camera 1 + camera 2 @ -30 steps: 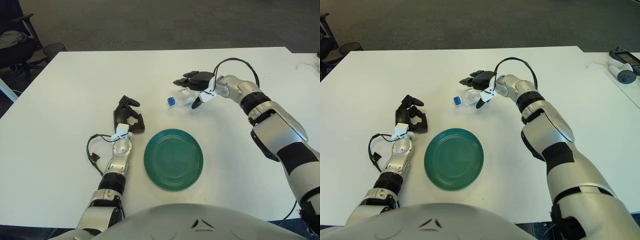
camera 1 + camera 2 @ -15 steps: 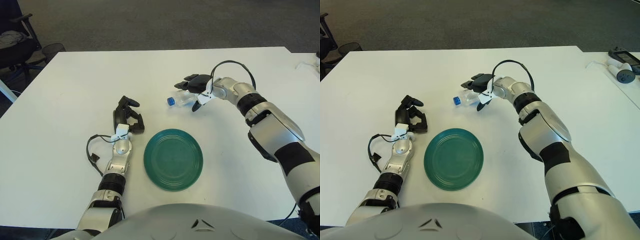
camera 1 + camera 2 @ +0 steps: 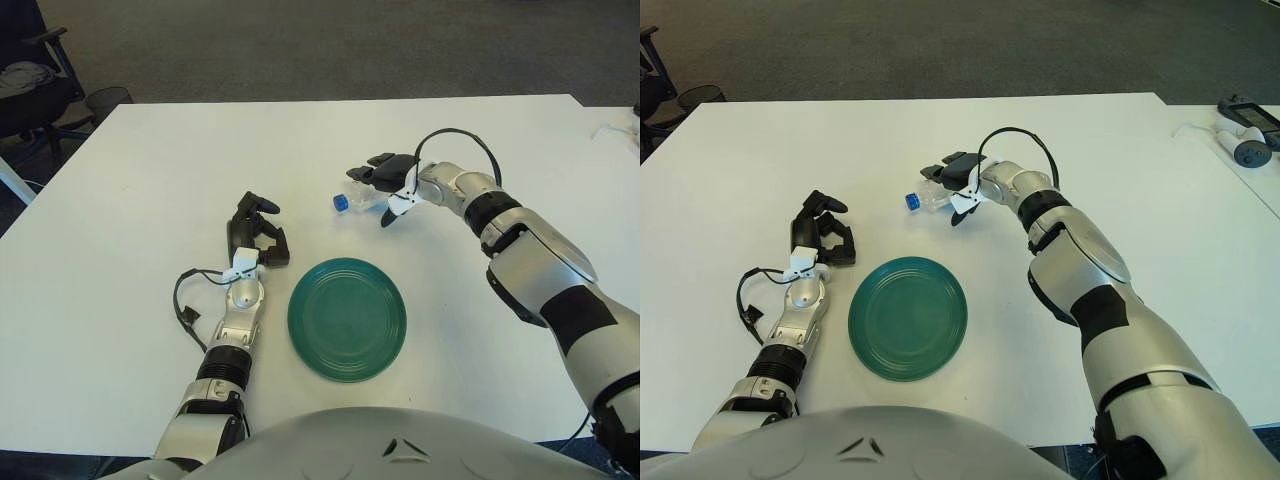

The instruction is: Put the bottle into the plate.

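Two hands: I am seeing both of them over the white table [image 3: 130, 180], one working and one idle.
Right hand [image 3: 388, 176]: it is reaching across to the middle of the table, beyond the plate, and its dark fingers [image 3: 377, 160] are still stretching open above and beyond the bottle while the thumb is pointing down on the near side.
Grasp: I am reading it as still open around the bottle, but the fingers are covering most of the clear body, so I am not fully sure how near they are to touching it.
Bottle [image 3: 928, 198]: it is lying on its side, the blue cap [image 3: 340, 201] is pointing toward my left, and only the cap end is sticking out from under the hand. It is still resting on the table.
Plate [image 3: 347, 319]: the green round plate is sitting flat on the table, closer to me than the bottle, and nothing is lying in it.
Bottle to plate: they are staying apart, with bare table between them.
Left hand [image 3: 255, 232]: it is resting on the table just beside the plate's left edge, the fingers are curling loosely and holding nothing.
Cable [image 3: 186, 300]: a black cable is looping beside the left wrist.
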Tool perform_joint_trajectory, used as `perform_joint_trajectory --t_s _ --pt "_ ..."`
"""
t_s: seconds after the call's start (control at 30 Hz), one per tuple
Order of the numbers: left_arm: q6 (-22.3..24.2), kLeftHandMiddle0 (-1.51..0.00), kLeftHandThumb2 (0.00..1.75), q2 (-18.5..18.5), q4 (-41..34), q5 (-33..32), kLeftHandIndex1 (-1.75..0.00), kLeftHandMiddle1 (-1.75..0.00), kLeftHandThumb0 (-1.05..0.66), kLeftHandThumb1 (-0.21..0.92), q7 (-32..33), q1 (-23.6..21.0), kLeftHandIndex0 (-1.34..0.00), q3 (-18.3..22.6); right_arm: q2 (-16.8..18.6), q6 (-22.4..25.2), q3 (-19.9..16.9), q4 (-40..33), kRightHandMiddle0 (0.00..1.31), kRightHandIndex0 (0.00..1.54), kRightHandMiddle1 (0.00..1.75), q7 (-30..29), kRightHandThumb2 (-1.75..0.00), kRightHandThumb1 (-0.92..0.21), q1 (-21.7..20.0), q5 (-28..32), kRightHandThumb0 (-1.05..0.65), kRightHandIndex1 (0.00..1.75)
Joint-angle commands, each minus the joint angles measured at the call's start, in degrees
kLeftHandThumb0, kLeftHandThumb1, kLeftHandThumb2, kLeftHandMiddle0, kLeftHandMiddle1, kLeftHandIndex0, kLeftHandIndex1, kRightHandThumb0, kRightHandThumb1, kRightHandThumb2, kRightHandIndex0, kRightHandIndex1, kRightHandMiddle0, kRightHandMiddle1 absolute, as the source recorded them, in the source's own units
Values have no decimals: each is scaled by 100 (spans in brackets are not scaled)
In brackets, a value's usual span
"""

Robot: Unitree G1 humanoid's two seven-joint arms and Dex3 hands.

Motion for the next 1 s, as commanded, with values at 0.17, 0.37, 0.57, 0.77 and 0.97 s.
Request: perform_joint_trajectory --t_s 0.17,0.37,0.57,0.77,0.97 --pt "165 -96 175 15 176 111 -175 -162 0 -10 68 212 -71 -38 121 195 267 167 0 0 0 -153 -14 -92 271 -208 -105 0" --pt "141 -96 175 9 206 122 -175 -162 0 -10 113 199 -71 -29 269 401 463 277 1 0 1 -158 -15 -92 409 -320 -102 0" --pt "136 -96 175 -6 212 138 -175 -161 0 -11 147 196 -71 -43 281 461 567 310 3 0 2 -214 -15 -92 484 -337 -99 0" --pt "175 -97 175 -10 186 76 -175 -160 0 -11 78 237 -71 -37 274 436 620 358 2 6 15 -362 -15 -92 586 -325 -94 0" --pt "151 -97 175 -7 208 31 -175 -160 0 -11 34 237 -71 -28 277 470 587 376 0 12 30 -387 -14 -92 606 -278 -90 2"
